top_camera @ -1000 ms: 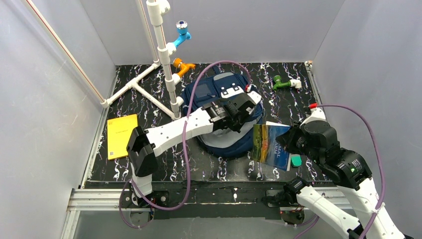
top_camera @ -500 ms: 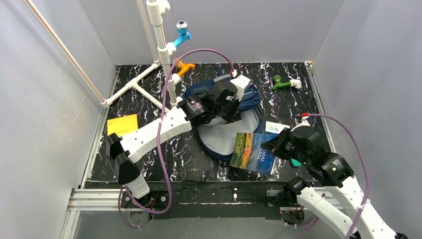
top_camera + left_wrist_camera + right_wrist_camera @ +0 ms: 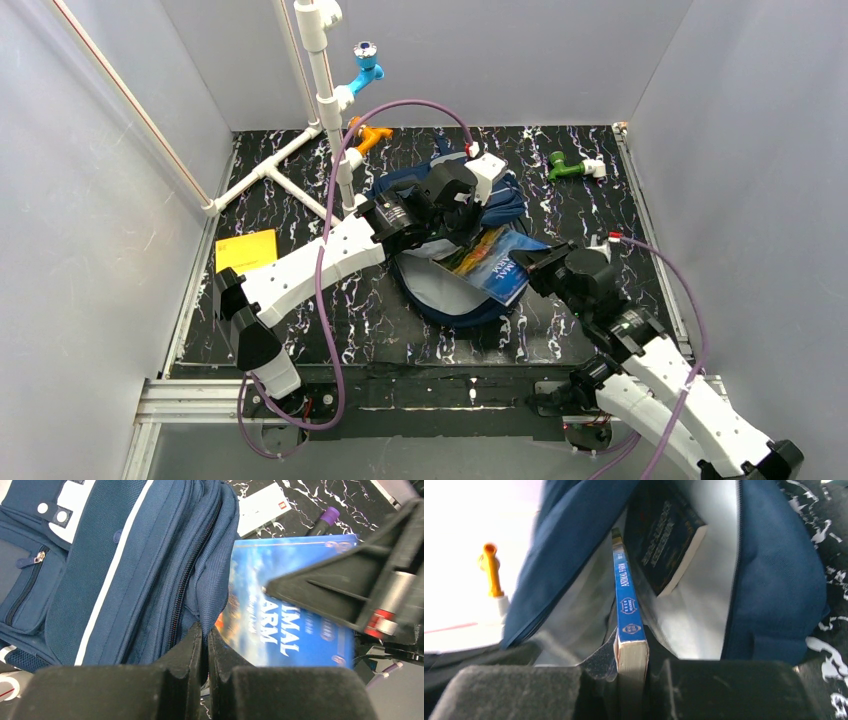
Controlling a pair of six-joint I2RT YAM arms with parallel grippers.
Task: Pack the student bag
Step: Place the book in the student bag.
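Now, with your left gripper [image 3: 204, 631] pinched on the flap of the student bag [image 3: 125, 555], slide the blue book [image 3: 625, 595] clamped in your right gripper [image 3: 629, 665] straight into the opening.

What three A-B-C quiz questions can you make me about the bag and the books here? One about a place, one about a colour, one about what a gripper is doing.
1. What is the left gripper doing?
A. hanging open
B. holding a pen
C. pinching the student bag's edge

2. What colour is the spine of the book in the right gripper?
A. red
B. blue
C. green

3. Where is the yellow notebook?
A. on the table, left side
B. inside the student bag
C. in the right gripper

Answers: 1 C, its fingers are shut on the blue fabric; 2 B, the right wrist view shows a blue spine; 3 A, it lies flat near the left wall.
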